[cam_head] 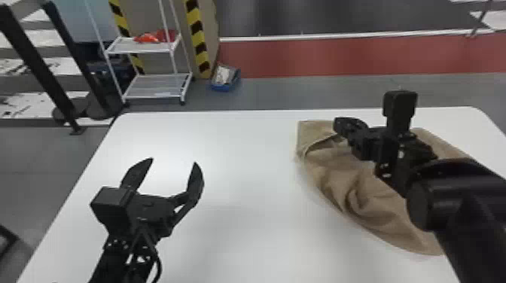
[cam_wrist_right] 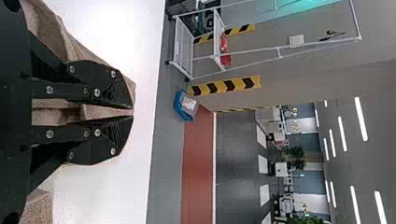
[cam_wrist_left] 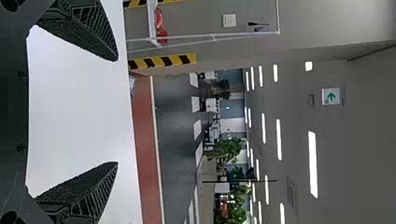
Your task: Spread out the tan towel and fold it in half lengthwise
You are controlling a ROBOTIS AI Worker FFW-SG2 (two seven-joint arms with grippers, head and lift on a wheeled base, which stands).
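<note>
Features a white table (cam_head: 241, 233) near, a white rack (cam_head: 156, 89) far left beside hazard strips (cam_head: 197, 34), and a red floor band (cam_head: 320, 58) far right; receives light from ceiling lamps (cam_wrist_left: 313, 163).

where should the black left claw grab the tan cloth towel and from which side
Probably the left edge of the tan cloth towel, near its far-left corner, coming in from the robot's left. That edge faces the open black left claw across the white tabletop, while the black right claw hovers over the cloth.
</note>
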